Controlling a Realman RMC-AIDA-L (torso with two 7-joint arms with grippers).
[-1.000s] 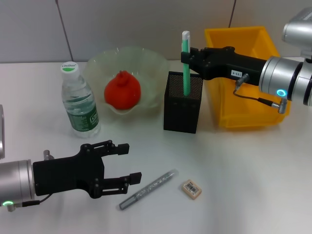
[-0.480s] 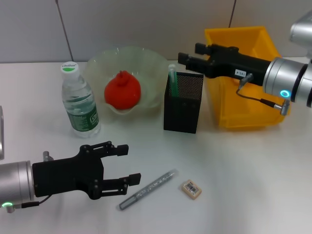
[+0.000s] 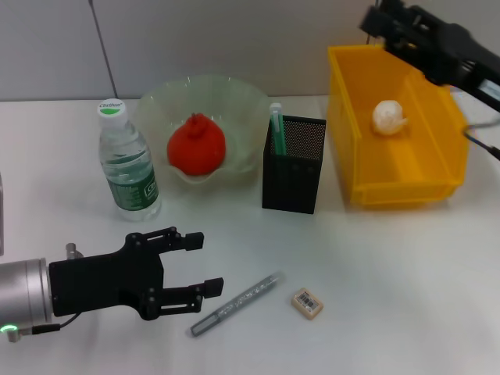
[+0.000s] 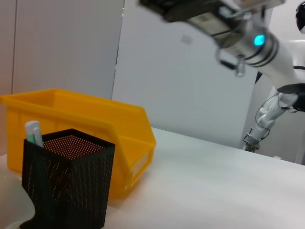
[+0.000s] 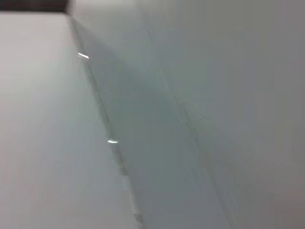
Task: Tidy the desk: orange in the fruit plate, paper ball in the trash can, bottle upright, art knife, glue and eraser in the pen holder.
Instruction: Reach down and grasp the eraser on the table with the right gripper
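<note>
While low by the art knife [image 3: 237, 303], left pincer [image 3: 205, 264] (splayed wide); right pincer [image 3: 375, 19] high, grip unclear.

- The left gripper [image 3: 205, 265] is showing black blocky fingers on a silver cylindrical wrist, a green light glowing.
- The right gripper [image 3: 375, 21] is looking black, a thin cable trailing.

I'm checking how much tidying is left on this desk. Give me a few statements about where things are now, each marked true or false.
1. The orange sits in the fruit plate. True.
2. The bottle lies on its side. False: it stands upright.
3. The eraser is inside the pen holder. False: it lies on the desk.
4. The paper ball is in the trash can. True.
5. The left pincer grips the silver pen. False: it is open, beside the pen.
</note>
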